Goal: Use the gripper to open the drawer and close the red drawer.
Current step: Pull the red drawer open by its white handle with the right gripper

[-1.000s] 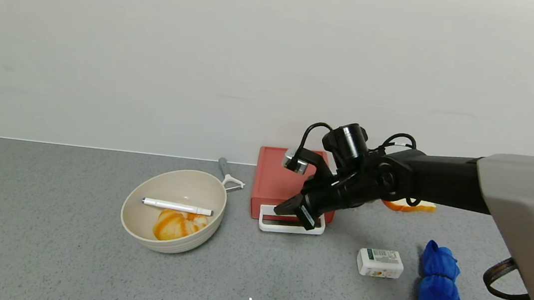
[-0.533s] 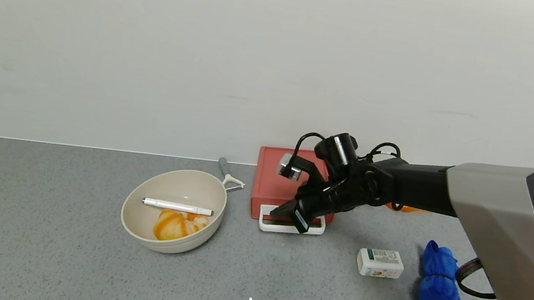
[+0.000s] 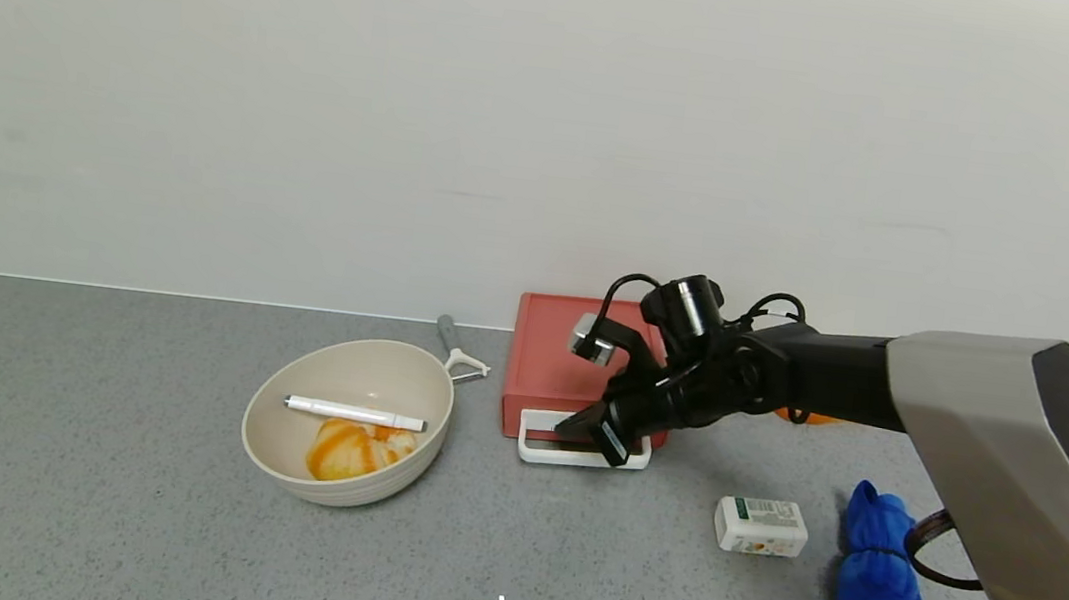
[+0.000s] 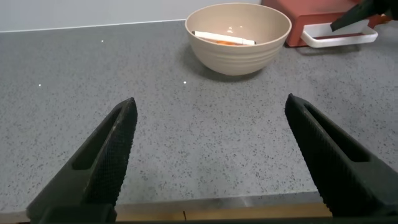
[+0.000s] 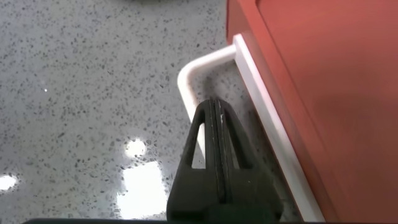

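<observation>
The coral-red drawer (image 3: 551, 352) stands against the back wall, its white loop handle (image 3: 532, 453) sticking out from its front above the counter. My right gripper (image 3: 572, 429) is shut, and its tip points down inside the handle loop. In the right wrist view the closed fingertips (image 5: 213, 107) sit just inside the curved end of the handle (image 5: 194, 73), beside the drawer (image 5: 311, 62). My left gripper (image 4: 210, 102) hangs open over bare counter near the front edge, far from the drawer (image 4: 298, 15).
A beige bowl (image 3: 276, 452) holding a white pen (image 3: 353, 413) and orange peel sits left of the drawer, with a peeler (image 3: 458, 352) behind it. A small white box (image 3: 760, 525) and a blue cloth bundle (image 3: 880, 576) lie to the right.
My right arm has come down and in. The shut gripper's tip has settled lower inside the handle loop. The drawer and its handle have not moved.
</observation>
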{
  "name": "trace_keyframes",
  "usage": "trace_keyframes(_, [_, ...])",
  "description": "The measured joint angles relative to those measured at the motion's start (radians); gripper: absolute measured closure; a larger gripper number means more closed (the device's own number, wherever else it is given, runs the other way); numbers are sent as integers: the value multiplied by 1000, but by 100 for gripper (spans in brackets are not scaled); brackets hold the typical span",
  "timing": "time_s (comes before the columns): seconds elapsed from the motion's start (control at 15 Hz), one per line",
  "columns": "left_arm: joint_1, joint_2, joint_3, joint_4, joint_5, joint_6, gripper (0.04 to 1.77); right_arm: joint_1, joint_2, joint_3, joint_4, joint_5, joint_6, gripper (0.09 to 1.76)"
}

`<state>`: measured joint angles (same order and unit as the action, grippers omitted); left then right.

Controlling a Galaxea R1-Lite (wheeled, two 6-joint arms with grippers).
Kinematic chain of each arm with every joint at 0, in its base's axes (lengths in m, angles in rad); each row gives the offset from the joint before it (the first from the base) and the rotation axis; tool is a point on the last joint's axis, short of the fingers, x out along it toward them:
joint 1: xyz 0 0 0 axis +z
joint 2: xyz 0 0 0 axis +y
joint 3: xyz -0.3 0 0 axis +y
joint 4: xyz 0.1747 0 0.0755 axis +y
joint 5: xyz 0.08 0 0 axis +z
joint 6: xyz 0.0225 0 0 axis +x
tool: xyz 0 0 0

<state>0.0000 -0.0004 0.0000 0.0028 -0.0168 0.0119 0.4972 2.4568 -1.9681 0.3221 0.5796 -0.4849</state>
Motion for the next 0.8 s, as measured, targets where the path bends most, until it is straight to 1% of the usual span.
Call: trace_keyframes(0.8, [0, 0, 0, 0, 0, 0, 9, -34, 26, 1, 3, -9, 2, 173])
